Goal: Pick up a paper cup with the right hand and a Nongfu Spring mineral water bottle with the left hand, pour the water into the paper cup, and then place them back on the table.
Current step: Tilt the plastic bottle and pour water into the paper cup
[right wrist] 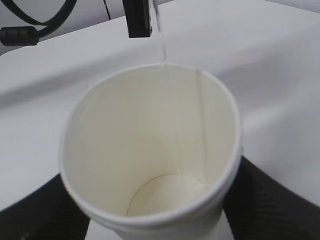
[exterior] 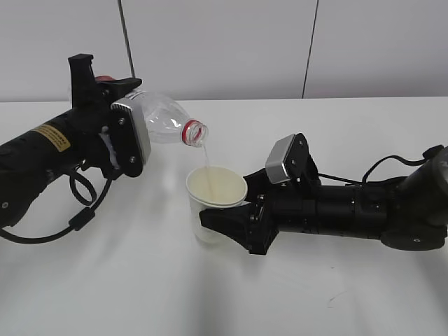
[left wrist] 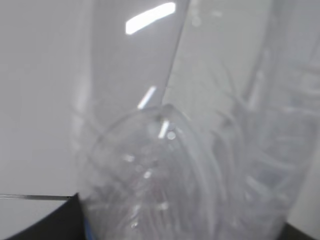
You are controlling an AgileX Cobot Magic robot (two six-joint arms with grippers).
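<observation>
My left gripper [exterior: 129, 136] is shut on the clear water bottle [exterior: 162, 117], which is tipped with its red-ringed mouth [exterior: 194, 131] pointing right and down. A thin stream of water [exterior: 206, 155] falls from the mouth into the paper cup [exterior: 215, 199]. My right gripper [exterior: 225, 222] is shut on the cup and holds it upright, tilted slightly, just above the white table [exterior: 140, 294]. In the right wrist view the cup [right wrist: 150, 150] fills the frame, with water pooling at its bottom [right wrist: 170, 192]. The left wrist view shows only the blurred clear bottle [left wrist: 190, 165] up close.
A black cable [exterior: 77, 210] loops in the air under the left arm. Another cable [exterior: 392, 164] arcs over the right arm. A grey wall with vertical seams [exterior: 308, 49] stands behind the table.
</observation>
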